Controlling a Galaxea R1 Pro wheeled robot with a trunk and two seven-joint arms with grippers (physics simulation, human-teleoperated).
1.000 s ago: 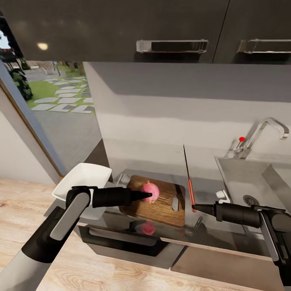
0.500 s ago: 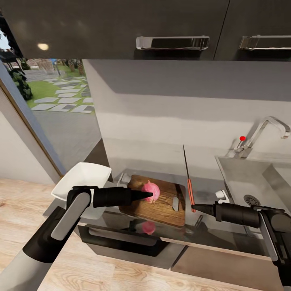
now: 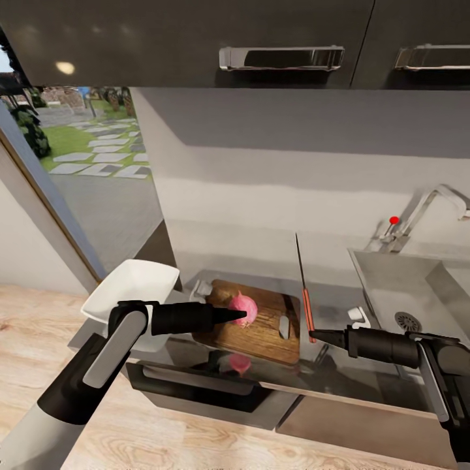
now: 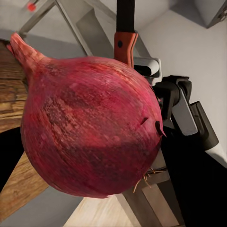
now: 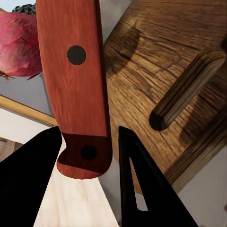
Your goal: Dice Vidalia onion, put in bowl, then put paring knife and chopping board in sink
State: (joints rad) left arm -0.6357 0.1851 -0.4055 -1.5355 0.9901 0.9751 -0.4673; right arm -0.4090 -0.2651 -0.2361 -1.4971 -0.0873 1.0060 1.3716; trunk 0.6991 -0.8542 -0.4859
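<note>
The pinkish-red Vidalia onion (image 3: 245, 303) rests over the brown chopping board (image 3: 261, 336) on the grey countertop (image 3: 339, 294). My left gripper (image 3: 243, 317) is shut on the onion, which looms large in the left wrist view (image 4: 90, 123). To the right of the board, my right gripper (image 3: 316, 336) is shut on the red-orange handle of the paring knife (image 3: 306, 307), whose dark blade points up and away. The right wrist view shows the handle (image 5: 73, 71) between my black fingers (image 5: 33, 161), beside the board's handle slot (image 5: 184, 90). The white bowl (image 3: 134, 287) sits at the counter's left end.
The steel sink (image 3: 391, 281) with its drain (image 3: 408, 321), chrome faucet (image 3: 427, 205) and red knob (image 3: 393, 220) lies to the right. Dark upper cabinets with chrome handles (image 3: 281, 59) hang overhead. A window (image 3: 78, 150) is at the left, with wooden floor (image 3: 39, 326) below.
The whole picture has shifted slightly as the camera moved. Both arms, the onion and the knife keep their places.
</note>
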